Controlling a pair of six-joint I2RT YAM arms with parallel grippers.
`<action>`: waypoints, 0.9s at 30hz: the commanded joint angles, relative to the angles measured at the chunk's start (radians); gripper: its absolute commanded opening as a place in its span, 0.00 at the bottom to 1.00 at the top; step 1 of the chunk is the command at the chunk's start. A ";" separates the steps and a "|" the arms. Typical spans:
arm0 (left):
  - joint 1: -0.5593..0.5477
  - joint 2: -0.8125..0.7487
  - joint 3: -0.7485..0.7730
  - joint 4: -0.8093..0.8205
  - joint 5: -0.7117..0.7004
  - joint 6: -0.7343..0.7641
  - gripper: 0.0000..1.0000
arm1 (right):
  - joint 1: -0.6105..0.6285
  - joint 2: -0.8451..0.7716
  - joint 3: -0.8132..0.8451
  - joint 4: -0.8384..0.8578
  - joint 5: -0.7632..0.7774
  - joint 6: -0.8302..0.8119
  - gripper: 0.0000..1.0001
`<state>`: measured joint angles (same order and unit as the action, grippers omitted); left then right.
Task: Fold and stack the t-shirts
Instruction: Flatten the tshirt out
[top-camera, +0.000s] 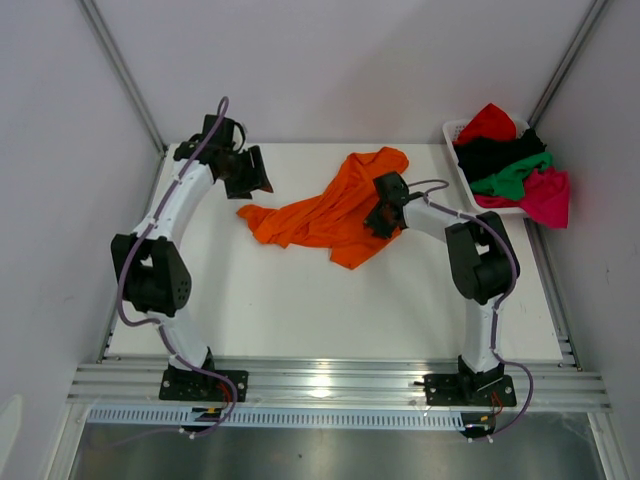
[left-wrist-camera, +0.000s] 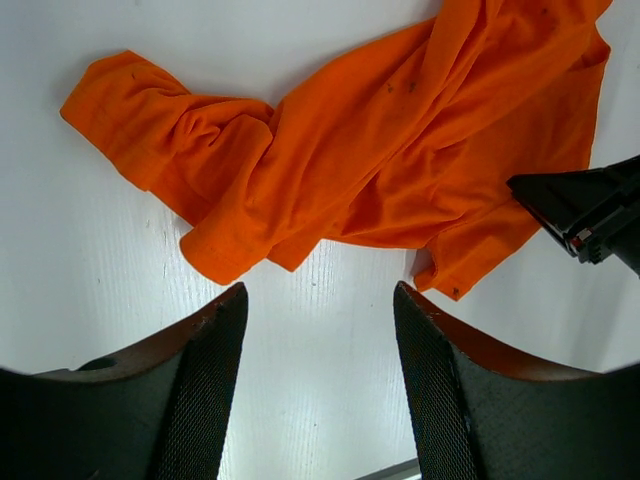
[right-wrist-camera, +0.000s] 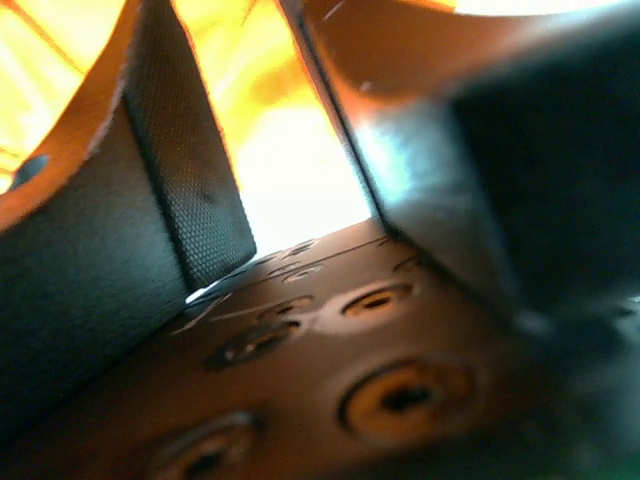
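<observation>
A bright orange t-shirt (top-camera: 330, 210) (left-wrist-camera: 400, 140) lies crumpled across the middle back of the white table (top-camera: 320, 310). My left gripper (top-camera: 262, 180) (left-wrist-camera: 320, 290) hovers open at the shirt's left end, with only bare table between its fingers. My right gripper (top-camera: 383, 218) (right-wrist-camera: 255, 90) is pressed down into the shirt's right side. Its jaws stand apart, with glowing orange cloth filling the gap beyond them. Its dark tip (left-wrist-camera: 585, 205) also shows by the shirt's edge in the left wrist view. Red (top-camera: 488, 122), black (top-camera: 490, 155), green (top-camera: 515, 175) and magenta-pink (top-camera: 548, 195) t-shirts are heaped in the basket.
The white slatted basket (top-camera: 452, 130) stands at the table's back right corner, with the magenta shirt hanging over its near side. Grey walls close in the table at the back and both sides. A metal rail (top-camera: 330, 380) runs along the near edge.
</observation>
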<state>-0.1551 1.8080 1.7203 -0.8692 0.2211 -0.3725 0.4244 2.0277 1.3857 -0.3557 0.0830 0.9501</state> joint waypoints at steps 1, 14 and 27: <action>-0.006 -0.070 0.002 0.022 0.024 0.014 0.63 | -0.010 -0.003 0.041 -0.110 0.015 0.029 0.37; 0.000 -0.136 0.027 0.030 0.095 -0.003 0.63 | -0.072 -0.132 0.007 -0.419 0.040 0.036 0.37; 0.005 -0.136 0.012 0.042 0.135 -0.020 0.63 | -0.056 -0.429 -0.189 -0.276 0.061 0.018 0.37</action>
<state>-0.1539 1.7145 1.7203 -0.8524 0.3157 -0.3771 0.3424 1.6634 1.2224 -0.7815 0.1314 0.9848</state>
